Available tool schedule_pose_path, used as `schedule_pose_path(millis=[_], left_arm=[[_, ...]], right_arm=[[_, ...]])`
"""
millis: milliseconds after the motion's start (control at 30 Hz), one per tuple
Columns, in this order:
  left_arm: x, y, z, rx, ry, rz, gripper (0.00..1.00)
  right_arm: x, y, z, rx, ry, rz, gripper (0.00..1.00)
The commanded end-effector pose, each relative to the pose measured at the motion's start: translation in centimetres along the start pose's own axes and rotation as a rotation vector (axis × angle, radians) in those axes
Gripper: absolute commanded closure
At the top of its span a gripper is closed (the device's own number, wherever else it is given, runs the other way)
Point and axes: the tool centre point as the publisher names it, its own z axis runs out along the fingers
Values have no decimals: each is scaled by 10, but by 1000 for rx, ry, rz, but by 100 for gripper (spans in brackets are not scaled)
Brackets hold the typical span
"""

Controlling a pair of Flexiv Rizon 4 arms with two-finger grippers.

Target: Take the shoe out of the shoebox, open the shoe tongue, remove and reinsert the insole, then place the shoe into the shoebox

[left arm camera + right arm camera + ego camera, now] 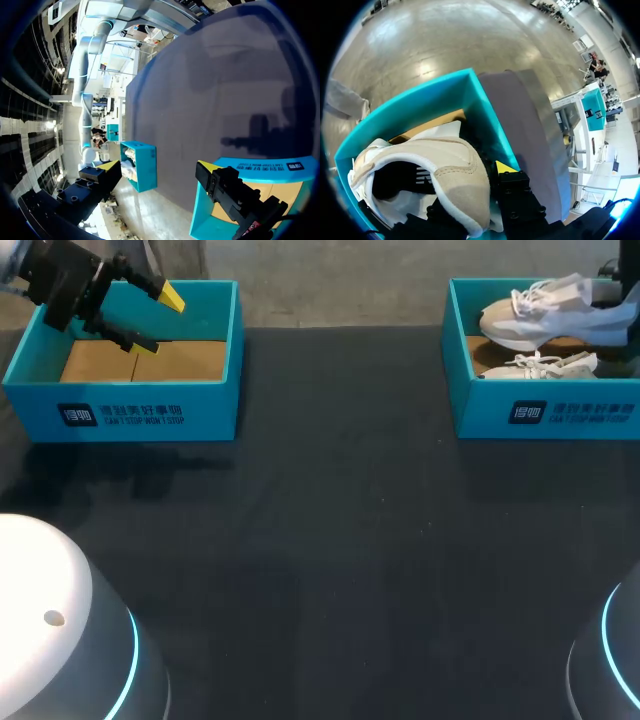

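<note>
dark table [330, 540] carrying 2 teal shoeboxes at its far edge, well apart.

left shoebox [140, 415]: brown cardboard floor showing. your left fingers [172, 297] hang over its middle, spread wide with nothing between them. in the left wrist view, this box's corner lies under 1 finger and the other box lies ahead across the table.

right shoebox [540, 410]: holds 2 pale shoes. the shoe [530, 315] is raised, its upper part level with the box rim, heel toward your right arm [622, 290]. the second shoe [545, 366] lies on the box floor below it, laces up.

in the right wrist view, your right fingers [505, 167] grip the shoe's beige heel collar. 1 yellow tip presses its outer side, next to the box wall. the other finger is hidden behind the collar.
</note>
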Motion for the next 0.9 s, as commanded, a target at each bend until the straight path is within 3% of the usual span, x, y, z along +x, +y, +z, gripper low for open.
schedule_pose_path(millis=[33, 900], left_arm=[[0, 0, 0, 0, 3, 0, 0], [0, 0, 0, 0, 3, 0, 0]], right_arm=[[5, 8, 6, 17, -2, -5, 100], [23, -4, 51, 74, 4, -44, 100]])
